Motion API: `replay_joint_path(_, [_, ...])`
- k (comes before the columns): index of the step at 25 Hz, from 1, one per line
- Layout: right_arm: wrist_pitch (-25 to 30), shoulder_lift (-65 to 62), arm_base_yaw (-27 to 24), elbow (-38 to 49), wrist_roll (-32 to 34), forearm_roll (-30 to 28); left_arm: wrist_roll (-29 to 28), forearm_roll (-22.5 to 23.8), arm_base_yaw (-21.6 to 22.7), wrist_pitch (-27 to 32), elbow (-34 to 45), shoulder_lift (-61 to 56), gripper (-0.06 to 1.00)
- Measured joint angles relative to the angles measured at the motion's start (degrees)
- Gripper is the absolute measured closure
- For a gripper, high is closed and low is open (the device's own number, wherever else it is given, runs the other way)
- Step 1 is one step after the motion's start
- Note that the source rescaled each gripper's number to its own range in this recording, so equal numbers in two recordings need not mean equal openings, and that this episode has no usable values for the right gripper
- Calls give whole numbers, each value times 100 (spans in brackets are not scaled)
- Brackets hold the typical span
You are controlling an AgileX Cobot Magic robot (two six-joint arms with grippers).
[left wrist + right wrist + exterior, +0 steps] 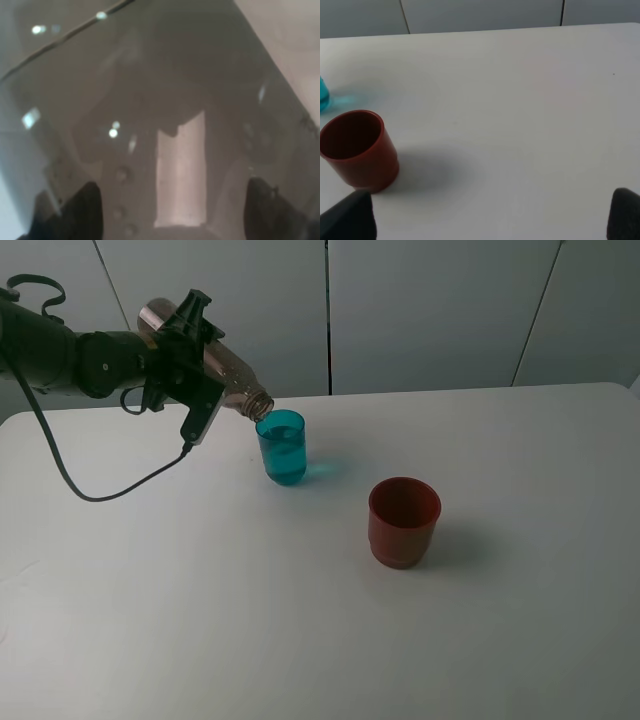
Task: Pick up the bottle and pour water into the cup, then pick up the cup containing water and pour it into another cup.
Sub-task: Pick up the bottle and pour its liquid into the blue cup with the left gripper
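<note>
The left claw (195,365) is clenched on the bottle (240,388), one finger on each side of its body. In the left wrist view the smoky bottle (175,100) fills almost the whole picture, and the two dark fingertips (75,210) press on it from both sides. The bottle is up in the air at the far left of the table (300,640). It is tipped over, with its bottom up and to the left and its open mouth down and to the right. The mouth sits right over the rim of the blue cup (282,450). The blue cup stands up straight on the table. I cannot tell how much water is in it.

The red cup (404,520) stands to the right of the blue cup and nearer. The two cups do not touch.

The right claw (485,220) is released, its fingers wide apart with nothing between them. It hangs near the red cup (357,147), not touching it.
</note>
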Motion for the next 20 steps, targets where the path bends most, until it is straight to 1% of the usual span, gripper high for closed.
replay_joint_path(13, [0, 0, 0, 0, 0, 0, 0, 76, 0, -32, 0, 0, 94])
replay_joint_path(20, [0, 0, 0, 0, 0, 0, -61, -193, 0, -32, 0, 0, 94])
